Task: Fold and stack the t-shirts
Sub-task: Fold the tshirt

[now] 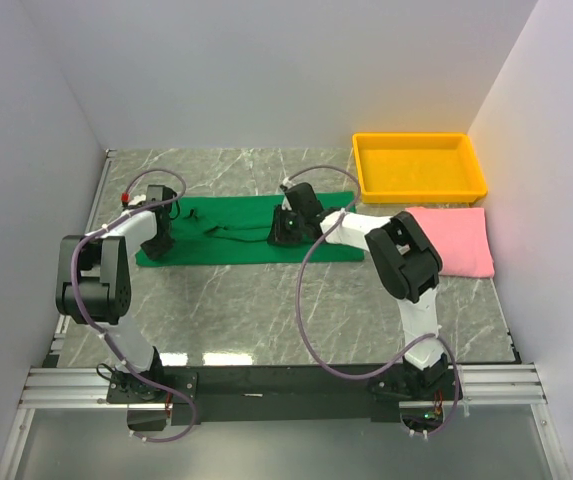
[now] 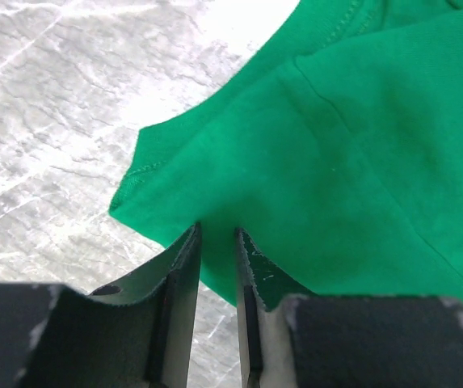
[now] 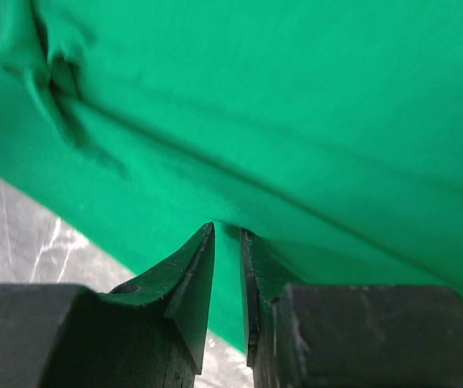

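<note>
Fingers (image 2: 184,267) of the left gripper (image 2: 217,230) stand nearly together, just over the green t-shirt (image 1: 226,215) at its 9 o'clock end. The right gripper (image 3: 227,230) is just over a ridge of the same cloth near its middle. The garment lies flat on the table (image 1: 266,310), with the folded pink t-shirt (image 1: 461,240) at its 3 o'clock and a yellow tray (image 1: 421,192) at 1 o'clock. Judgement: once the cloth is gripped, raise both grips at one pace, with the cloth taut between them, so the fold lands straight.

The spread t-shirt (image 1: 236,215) lies on the table (image 1: 266,310), left pincer (image 1: 159,243) on its left end, right pincer (image 1: 284,237) right of its middle; further right lies the folded t-shirt (image 1: 461,240); behind that, the tray (image 1: 366,165).
</note>
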### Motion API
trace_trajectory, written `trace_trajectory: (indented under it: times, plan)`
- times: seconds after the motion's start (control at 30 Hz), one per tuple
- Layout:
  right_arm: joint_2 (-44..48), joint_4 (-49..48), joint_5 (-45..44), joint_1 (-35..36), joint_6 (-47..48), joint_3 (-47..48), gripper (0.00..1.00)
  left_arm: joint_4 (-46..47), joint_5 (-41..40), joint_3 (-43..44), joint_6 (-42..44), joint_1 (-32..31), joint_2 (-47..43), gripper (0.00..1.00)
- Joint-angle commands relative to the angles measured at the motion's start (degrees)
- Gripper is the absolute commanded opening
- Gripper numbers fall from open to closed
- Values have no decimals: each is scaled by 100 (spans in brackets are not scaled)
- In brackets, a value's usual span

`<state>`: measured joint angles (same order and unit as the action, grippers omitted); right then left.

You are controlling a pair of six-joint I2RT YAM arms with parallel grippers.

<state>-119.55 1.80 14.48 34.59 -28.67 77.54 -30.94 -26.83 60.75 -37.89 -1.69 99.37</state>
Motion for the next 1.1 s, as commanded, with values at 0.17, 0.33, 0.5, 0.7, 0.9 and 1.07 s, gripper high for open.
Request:
trace_trajectory:
  times: [0.17, 0.33, 0.5, 0.7, 0.9, 1.07]
  plan:
    - [-394, 381, -428, -812, 28, 841, 28, -70, -279, 148, 106, 11, 126, 29]
    - [-210, 593, -586, -1050, 142, 1018, 30, -70, -261, 148, 106, 11, 82, 29]
    - [579, 383, -701, -1165, 81, 255, 35, -44, -244, 130, 98, 11, -14, 31]
    - [1406, 250, -920, -1296, -69, -853, 43, 18, -235, 112, 62, 11, -146, 35]
    - [1908, 409, -1272, -1446, -95, -1609, 43, 62, -147, 104, 62, 116, -50, 35]
    - [2058, 329, -1334, -1674, -69, -1988, 44, 44, -94, 104, 54, 143, 65, 35]
